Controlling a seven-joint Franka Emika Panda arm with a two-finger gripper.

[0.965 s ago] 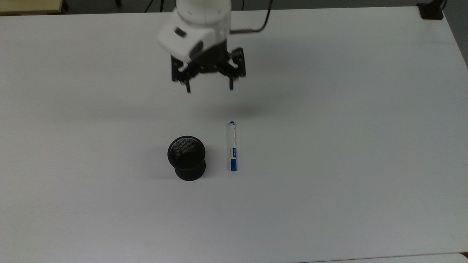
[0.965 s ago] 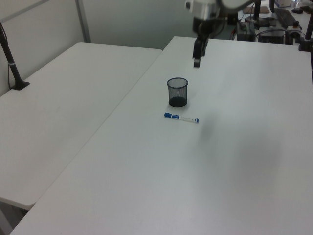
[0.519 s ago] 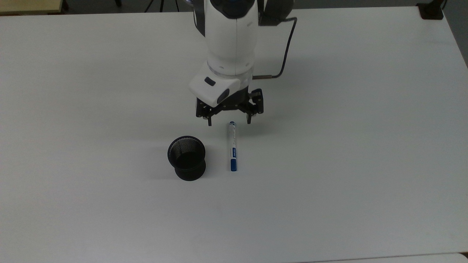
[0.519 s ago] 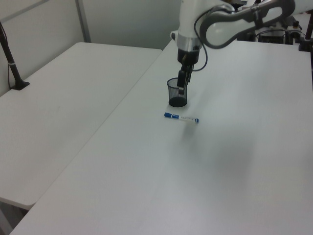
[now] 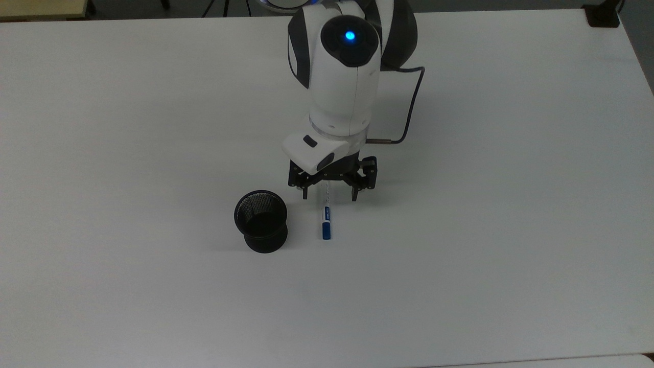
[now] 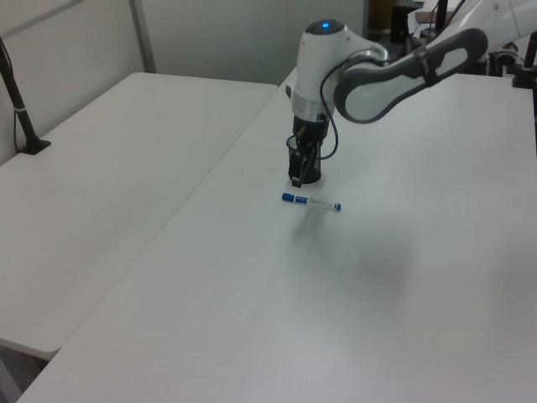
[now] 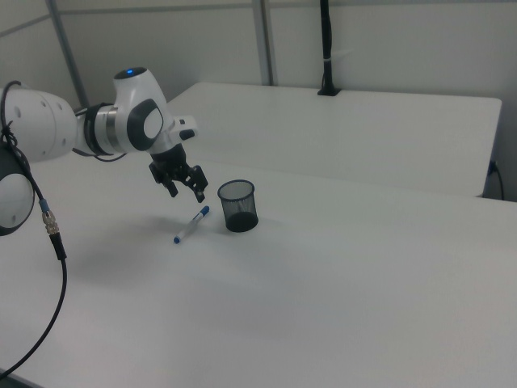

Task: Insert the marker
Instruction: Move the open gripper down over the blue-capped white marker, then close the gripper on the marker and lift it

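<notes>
While the gripper [image 5: 329, 196] hung above the white table [image 5: 153, 128] with its two fingers spread wide and holding nothing, the marker [image 5: 326, 221] lay flat on the table directly under it. In the top view the upper part of the marker was covered by the gripper body, and its lower part came out between the two fingertips, which stood on either side of the barrel without touching it. In the right view the gripper [image 7: 185, 191] was clearly raised over the marker [image 7: 191, 225], with a gap between the fingertips and the pen.

The marker had a slim white barrel, a blue label band and a blue cap at the end near the bottom of the top view. In the left view the marker [image 6: 310, 201] showed a blue cap at the left view's left and a small blue tip at the other end.

One marker was on the table, and one black mesh cup [image 5: 261, 221] stood upright just beside it, on the top view's left, apart from it. One arm with one gripper was present.
</notes>
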